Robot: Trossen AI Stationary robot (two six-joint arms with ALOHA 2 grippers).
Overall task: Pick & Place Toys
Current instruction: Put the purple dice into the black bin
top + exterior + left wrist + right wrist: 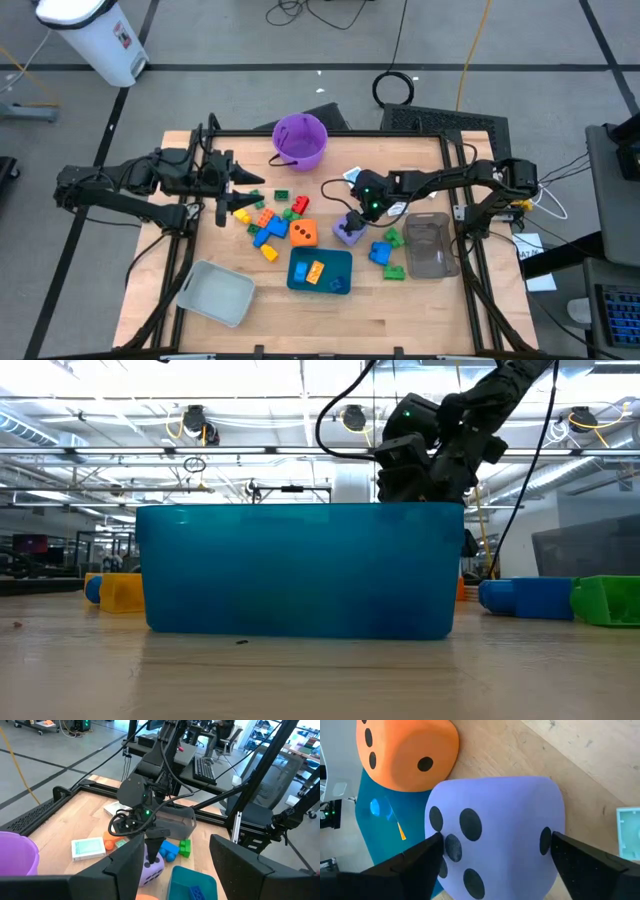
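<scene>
A wooden table (pixel 330 310) is seen from above, with small plastic building bricks (pixel 262 222) in red, green, yellow, orange and blue scattered around its middle. The right gripper (pixel 352 222) is lowered over a purple foam die with dark dots (pixel 349 234), near the table's centre. In the right wrist view its two dark fingers (pixel 410 865) are set on either side of the die (pixel 495 835), spread wide and touching or nearly touching its sides; a firm grip cannot be told. An orange dotted die (pixel 304 233) sits just beside the purple one, toward the left edge. A teal plastic tray (pixel 320 271) holding a yellow and a blue brick is placed nearer the front edge. The left gripper (pixel 248 181) hangs above the table near the left edge, its fingers partly apart and holding nothing.
</scene>
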